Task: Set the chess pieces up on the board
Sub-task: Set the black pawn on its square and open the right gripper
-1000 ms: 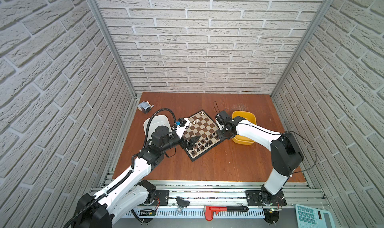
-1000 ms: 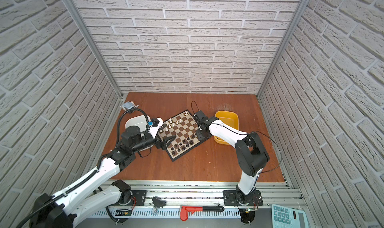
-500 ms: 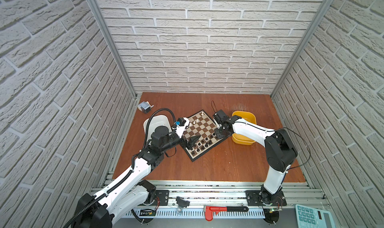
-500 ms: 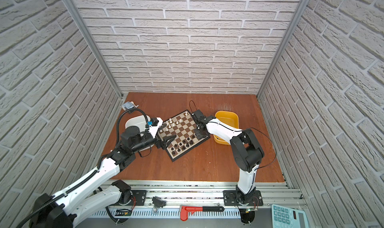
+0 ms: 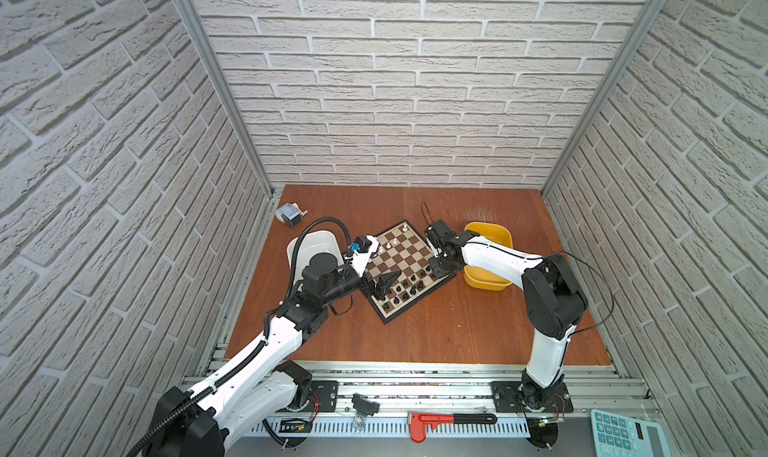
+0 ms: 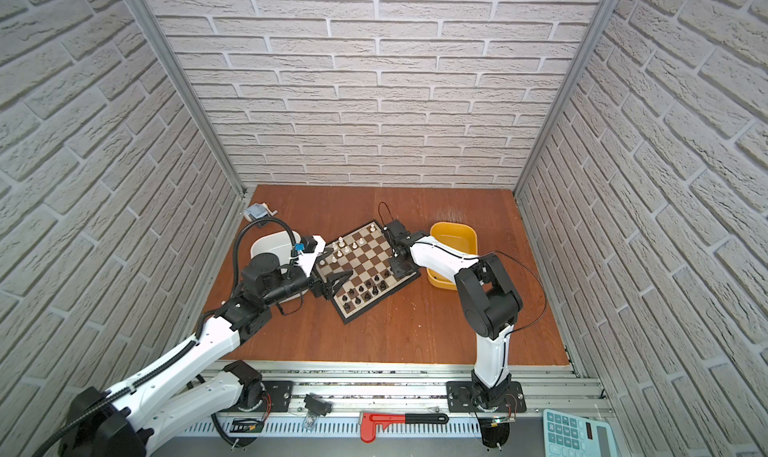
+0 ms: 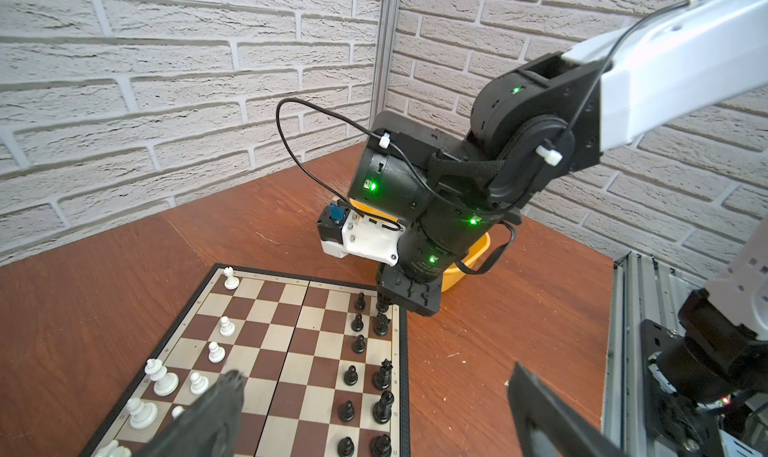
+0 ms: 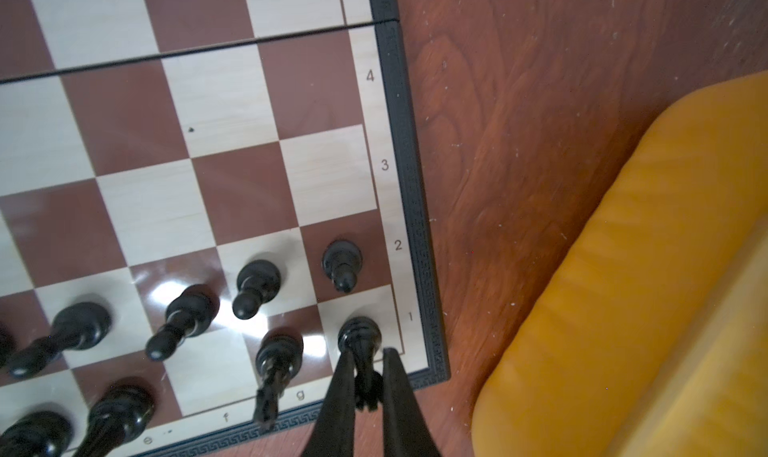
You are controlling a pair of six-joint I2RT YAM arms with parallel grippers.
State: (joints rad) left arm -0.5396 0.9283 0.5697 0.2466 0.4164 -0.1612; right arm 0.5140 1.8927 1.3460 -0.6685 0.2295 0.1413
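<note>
Black rook (image 8: 360, 342) upright on board (image 8: 409, 209) corner square.

The board (image 5: 411, 254) is chequered dark brown and cream. Its cream margin carries dark letters and numerals, and its black rim has a Greek-key pattern. The white pieces (image 7: 165, 378) are glossy white and the black pieces (image 8: 257, 286) glossy black. The corner piece (image 8: 359, 336) and the right pincer (image 8: 366, 357) are black too. The yellow tub (image 5: 486, 225) is plain, like the white tub (image 5: 313, 233). The surface (image 5: 436, 330) is reddish-brown wood grain. The walls (image 5: 395, 80) show white brickwork. The arms (image 5: 494, 259) are white with black joints.
</note>
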